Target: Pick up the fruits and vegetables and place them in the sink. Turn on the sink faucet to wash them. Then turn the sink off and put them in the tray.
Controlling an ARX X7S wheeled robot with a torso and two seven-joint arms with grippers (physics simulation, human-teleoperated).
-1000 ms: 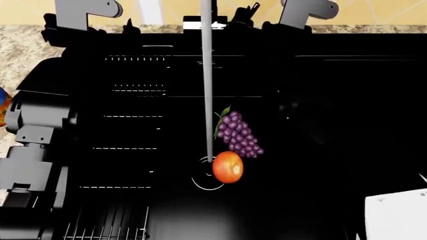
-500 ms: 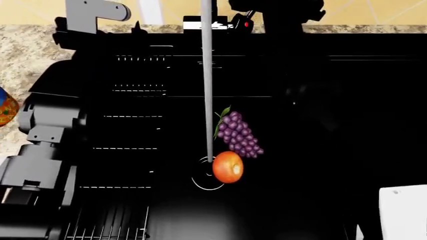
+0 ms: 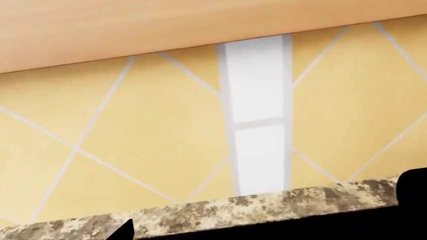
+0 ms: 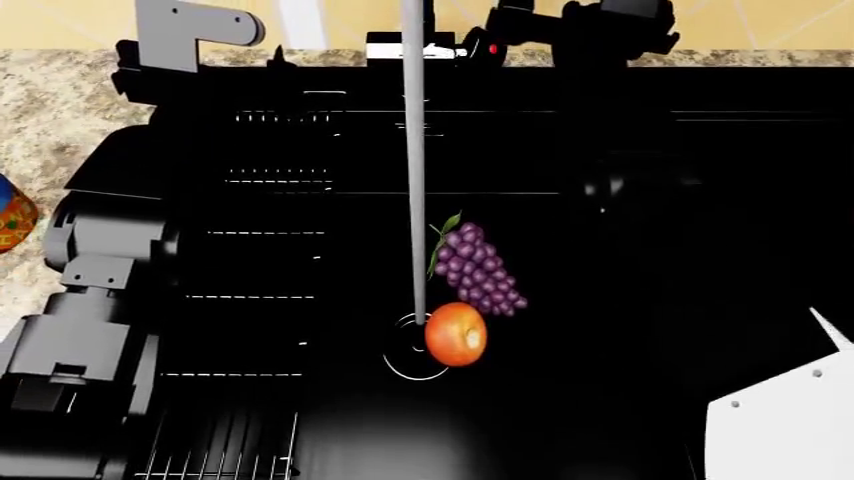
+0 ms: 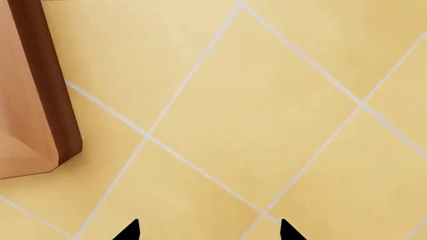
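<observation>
While water is seen as a pale grey stream (image 4: 415, 150) falling into the basin, the scene is set out as follows.

Sink: a large glossy black rectangular basin (image 4: 641, 330) with ridged drainer lines is set in a speckled granite counter (image 4: 54, 110).
Fruit: a round orange-red fruit with a yellowish blush (image 4: 455, 334) is lying on the basin floor at the round drain ring (image 4: 404, 360), right beside the foot of the stream.
Grapes: a purple grape bunch with a green leaf (image 4: 478, 266) is touching the fruit on its far side.
Faucet: the base with its small red-dotted lever (image 4: 495, 48) is seen at the basin's back edge.
Right fingers: two dark tips (image 5: 127, 232) are spread apart against the yellow tiled wall, nothing held; in the head view the right gripper (image 4: 587, 30) is just beside the lever, and contact cannot be told.
Left fingers: dark tips (image 3: 123, 231) are barely seen at the frame edges, apart, nothing between them; the fruit lies well away from them.
Tray: not identified with certainty.
</observation>
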